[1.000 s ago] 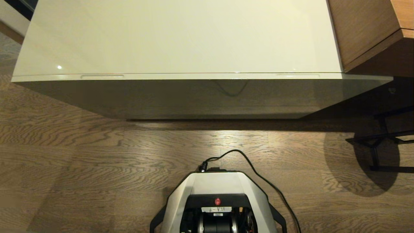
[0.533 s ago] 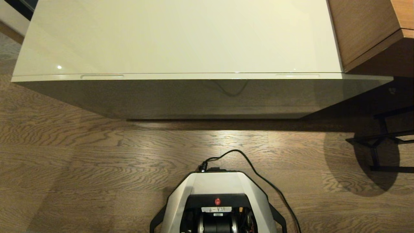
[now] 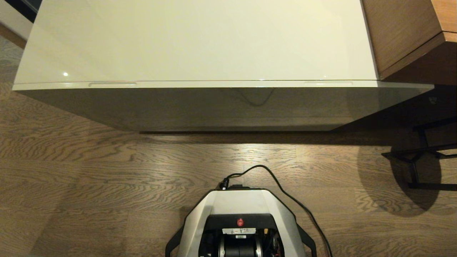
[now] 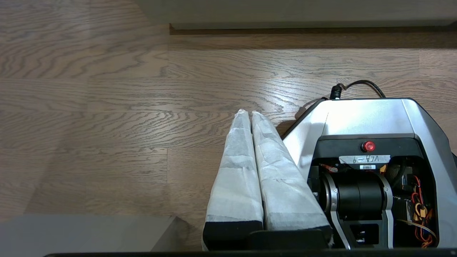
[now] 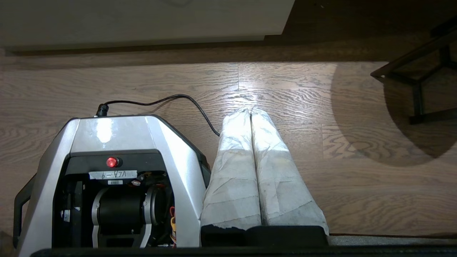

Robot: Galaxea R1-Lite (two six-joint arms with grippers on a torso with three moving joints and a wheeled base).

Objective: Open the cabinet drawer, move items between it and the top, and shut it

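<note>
The low cabinet's glossy cream top (image 3: 200, 39) lies bare, and the cabinet drawer (image 3: 221, 85) sits pushed in flush beneath it. In front of the cabinet, over the wood floor (image 3: 89, 171), the left gripper (image 4: 248, 113) and right gripper (image 5: 250, 111) hang beside the robot's base (image 3: 241, 207), white-wrapped fingers pressed together, holding nothing.

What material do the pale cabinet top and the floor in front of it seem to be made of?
The large cream-white flat cabinet top looks like glossy lacquer or laminate: it is smooth, shows no grain, and carries a small bright light reflection. What lies underneath cannot be told. The brown plank floor looks like wood or a wood-look laminate: wavy grain lines and plank joints show, with a soft satin sheen.
</note>
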